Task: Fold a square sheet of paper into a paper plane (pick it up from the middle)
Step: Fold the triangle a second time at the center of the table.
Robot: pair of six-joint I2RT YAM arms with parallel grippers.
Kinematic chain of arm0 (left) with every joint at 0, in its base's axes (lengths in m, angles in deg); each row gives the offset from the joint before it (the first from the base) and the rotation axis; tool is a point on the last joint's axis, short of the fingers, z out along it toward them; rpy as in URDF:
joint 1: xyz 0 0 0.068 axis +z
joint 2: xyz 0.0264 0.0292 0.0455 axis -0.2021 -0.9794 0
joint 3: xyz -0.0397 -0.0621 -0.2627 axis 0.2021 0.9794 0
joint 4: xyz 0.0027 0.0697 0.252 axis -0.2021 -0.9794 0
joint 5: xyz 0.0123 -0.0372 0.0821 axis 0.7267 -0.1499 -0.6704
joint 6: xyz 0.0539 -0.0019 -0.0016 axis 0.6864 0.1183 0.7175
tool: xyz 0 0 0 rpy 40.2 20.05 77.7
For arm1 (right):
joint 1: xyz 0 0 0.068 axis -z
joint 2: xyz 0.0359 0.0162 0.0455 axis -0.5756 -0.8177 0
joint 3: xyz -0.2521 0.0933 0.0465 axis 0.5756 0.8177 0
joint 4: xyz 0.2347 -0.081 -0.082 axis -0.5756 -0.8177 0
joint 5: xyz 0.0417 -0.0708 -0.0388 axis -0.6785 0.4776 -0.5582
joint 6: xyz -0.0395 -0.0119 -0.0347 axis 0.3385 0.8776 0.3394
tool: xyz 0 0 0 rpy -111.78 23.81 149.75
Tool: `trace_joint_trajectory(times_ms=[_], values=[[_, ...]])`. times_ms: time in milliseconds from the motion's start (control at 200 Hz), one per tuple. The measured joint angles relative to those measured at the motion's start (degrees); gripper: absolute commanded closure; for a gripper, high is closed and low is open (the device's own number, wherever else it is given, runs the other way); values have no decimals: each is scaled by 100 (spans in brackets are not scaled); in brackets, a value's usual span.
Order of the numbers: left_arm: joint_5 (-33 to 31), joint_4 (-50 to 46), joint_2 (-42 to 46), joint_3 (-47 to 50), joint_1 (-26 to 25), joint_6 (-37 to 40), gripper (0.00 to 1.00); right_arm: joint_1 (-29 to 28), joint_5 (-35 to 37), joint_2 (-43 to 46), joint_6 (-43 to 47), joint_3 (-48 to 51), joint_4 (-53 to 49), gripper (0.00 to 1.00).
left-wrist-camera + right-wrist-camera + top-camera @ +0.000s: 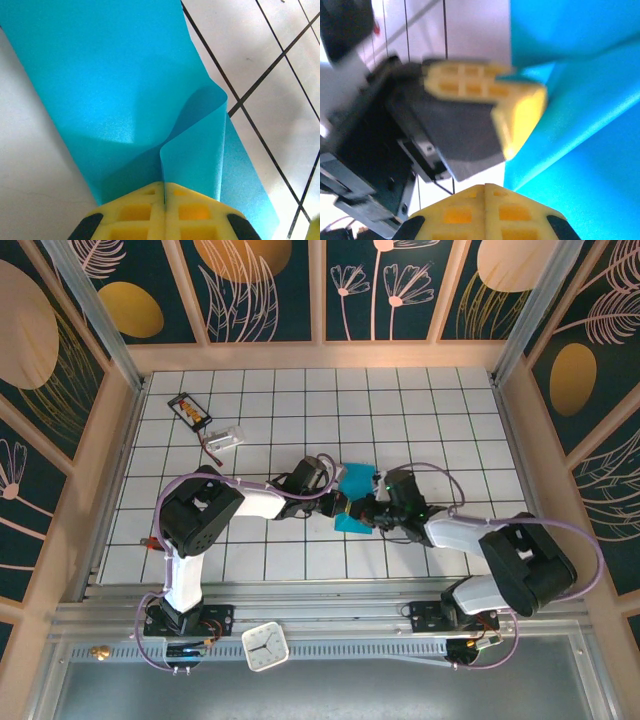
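My left gripper (164,194) is clamped on a raised loop of the square sheet of paper (110,85), which lies mid-counter (300,400). My right gripper (485,190) sits at its 3 o'clock, fingers together, whether on paper I cannot tell. I should flatten that loop slowly along one straight line, keeping the edges matched

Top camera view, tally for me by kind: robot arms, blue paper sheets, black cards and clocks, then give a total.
robot arms: 2, the left arm and the right arm
teal-blue paper sheet: 1
black card with orange marks: 1
white clock: 1
Total: 5
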Motion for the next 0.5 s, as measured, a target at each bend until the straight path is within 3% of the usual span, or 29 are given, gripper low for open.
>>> trace_joint_trajectory(times_ms=[115,500], values=[[-2,-2,0,0,0,2,100,332,140,-74,17,-70,-103,100],[-4,-4,0,0,0,7,100,391,267,-1165,151,-691,-125,100]])
